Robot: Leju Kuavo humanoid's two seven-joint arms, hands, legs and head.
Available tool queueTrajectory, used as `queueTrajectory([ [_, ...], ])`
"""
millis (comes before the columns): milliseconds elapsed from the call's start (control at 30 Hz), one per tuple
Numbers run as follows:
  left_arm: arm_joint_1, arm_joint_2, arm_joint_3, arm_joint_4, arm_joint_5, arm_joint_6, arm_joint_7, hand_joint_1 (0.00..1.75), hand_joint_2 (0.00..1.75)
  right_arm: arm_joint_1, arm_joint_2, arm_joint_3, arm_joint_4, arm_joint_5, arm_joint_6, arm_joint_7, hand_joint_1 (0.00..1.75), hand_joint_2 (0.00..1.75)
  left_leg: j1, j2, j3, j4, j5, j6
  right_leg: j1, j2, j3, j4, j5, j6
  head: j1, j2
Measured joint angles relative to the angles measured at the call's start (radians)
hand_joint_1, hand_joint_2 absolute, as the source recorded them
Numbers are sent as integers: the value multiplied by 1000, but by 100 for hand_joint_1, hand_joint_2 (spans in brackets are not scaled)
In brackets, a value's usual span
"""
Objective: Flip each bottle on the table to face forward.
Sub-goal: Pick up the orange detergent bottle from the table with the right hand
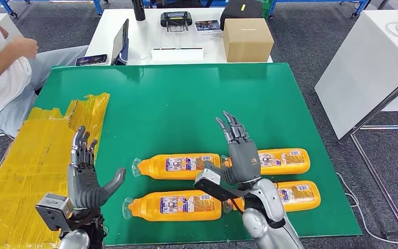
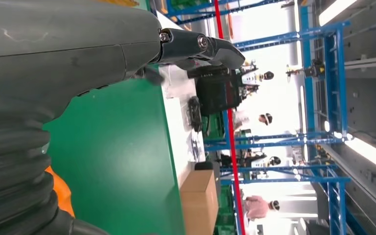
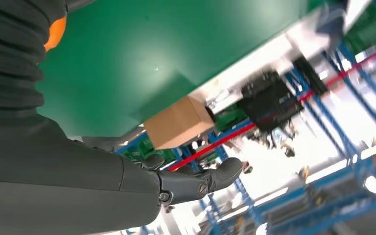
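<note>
Both hands hold nothing, fingers spread: right hand (image 1: 242, 155) hovers over the four orange bottles (image 1: 179, 166) lying labels-up on the green mat (image 1: 186, 98), probably poised to turn one; left hand (image 1: 84, 174) waits beside them, near yellow sheeting (image 1: 26, 161). Behind the mat sits a cardboard box (image 1: 247, 39).

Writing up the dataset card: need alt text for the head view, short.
Four orange bottles lie on their sides in two rows on a green table, and both robot hands are raised open above them, holding nothing: left hand beside the left pair, right hand over the right pair. Yellow sheeting covers the table's left edge, where a person sits.
</note>
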Motion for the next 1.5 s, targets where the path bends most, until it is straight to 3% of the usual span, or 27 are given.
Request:
queueTrajectory([
  [333, -27, -8, 8, 0, 7, -32, 4, 0, 175, -113, -11, 86, 161, 69, 73, 35, 0, 175, 0, 0, -1, 0, 0, 0, 0, 0, 0, 0, 0, 0, 0, 0],
  [700, -89, -9, 2, 33, 19, -57, 13, 0, 175, -261, 46, 152, 400, -111, 215, -7, 0, 175, 0, 0, 0, 0, 0, 0, 0, 0, 0, 0, 0, 0, 0, 0],
  [967, -112, -15, -6, 63, 20, -56, 15, 0, 175, -325, 92, 179, 516, -115, 219, 44, 0, 175, 0, 0, -1, 0, 0, 0, 0, 0, -1, 0, 0, 0, 0, 0],
  [1300, -116, -15, -15, 73, 22, -55, 18, 0, 175, -355, 112, 201, 581, -104, 219, 72, 0, 175, 0, 0, -1, 0, 0, 0, 0, 0, -1, 0, 0, 0, 0, 0],
  [1500, -118, -18, -21, 82, 24, -55, 23, 0, 175, -388, 127, 222, 642, -56, 225, 146, 0, 175, 0, 0, -1, 0, 0, 0, 0, 0, -1, 0, 0, 0, 0, 0],
])
